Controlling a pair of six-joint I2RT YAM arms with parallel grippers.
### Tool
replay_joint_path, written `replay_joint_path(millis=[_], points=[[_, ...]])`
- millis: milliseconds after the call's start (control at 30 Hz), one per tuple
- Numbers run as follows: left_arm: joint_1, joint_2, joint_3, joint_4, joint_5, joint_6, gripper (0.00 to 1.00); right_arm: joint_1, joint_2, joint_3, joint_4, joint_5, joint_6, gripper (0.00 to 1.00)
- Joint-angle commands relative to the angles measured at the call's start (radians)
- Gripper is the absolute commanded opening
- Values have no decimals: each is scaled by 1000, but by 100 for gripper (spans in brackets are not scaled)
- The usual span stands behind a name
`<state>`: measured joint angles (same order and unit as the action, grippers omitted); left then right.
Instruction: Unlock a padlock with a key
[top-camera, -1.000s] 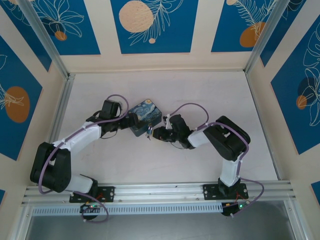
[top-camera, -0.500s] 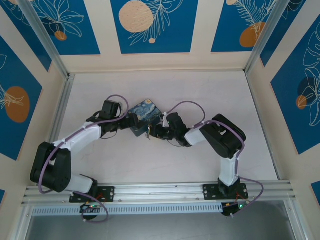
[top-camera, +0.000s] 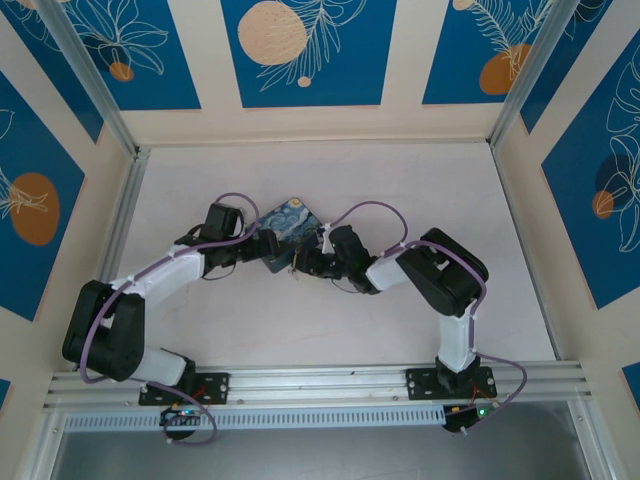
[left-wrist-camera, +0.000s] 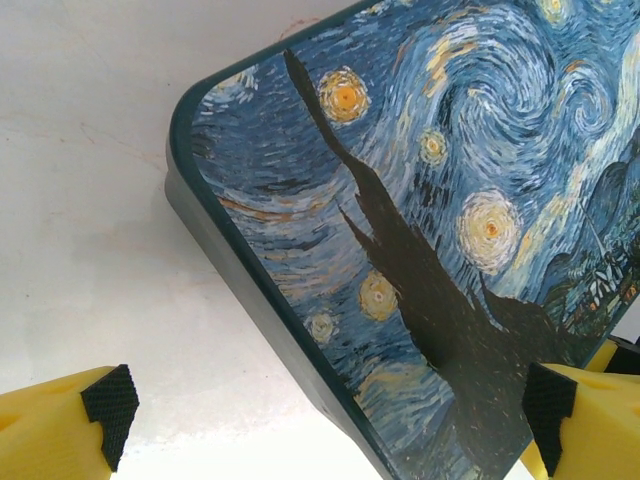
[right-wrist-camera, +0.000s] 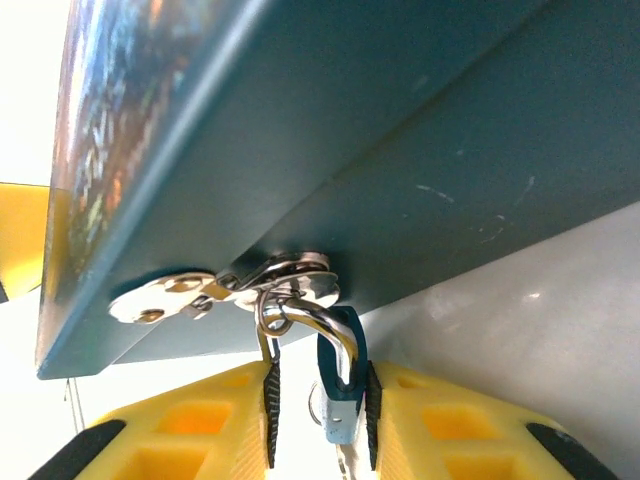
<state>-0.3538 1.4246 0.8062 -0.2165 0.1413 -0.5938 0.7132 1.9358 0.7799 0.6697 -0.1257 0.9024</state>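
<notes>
The Starry-Night box (top-camera: 293, 227) lies mid-table. On its dark side wall (right-wrist-camera: 400, 150) a silver hasp (right-wrist-camera: 290, 285) carries the thin shackle of the small teal padlock (right-wrist-camera: 340, 385). My right gripper (right-wrist-camera: 320, 420) straddles the padlock body. The right pad touches it, and a slim gap remains at the left pad (right-wrist-camera: 270, 400). A silvery metal piece (right-wrist-camera: 345, 462) pokes out below the lock; I cannot tell if it is the key. My left gripper (left-wrist-camera: 330, 420) is wide open around the box's near corner (left-wrist-camera: 300, 380). From above, it (top-camera: 264, 246) sits at the box's left side.
Both arms reach inward over the pale tabletop (top-camera: 420, 180) and meet at the box. Patterned blue panels wall in the back and sides. An aluminium rail (top-camera: 320, 380) runs along the near edge by the arm bases.
My right gripper moved left toward the box and now has the padlock between its fingers. The box turned slightly. The left arm hardly moved.
</notes>
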Motion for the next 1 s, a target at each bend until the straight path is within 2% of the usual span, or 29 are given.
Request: replay_joint_path(millis=[0,400,767,967], points=[[4,13,-13,21,27,-2,100,27,54,7,-97,90,-34,29],[1,14,-20,29,38,-11,100,52,66,8,-117,184,-15,15],[2,10,-24,23,31,-11,100,21,72,-49,20,132,96,3],[-1,5,-27,3,-6,-8,100,-2,72,-83,125,103,181,0]])
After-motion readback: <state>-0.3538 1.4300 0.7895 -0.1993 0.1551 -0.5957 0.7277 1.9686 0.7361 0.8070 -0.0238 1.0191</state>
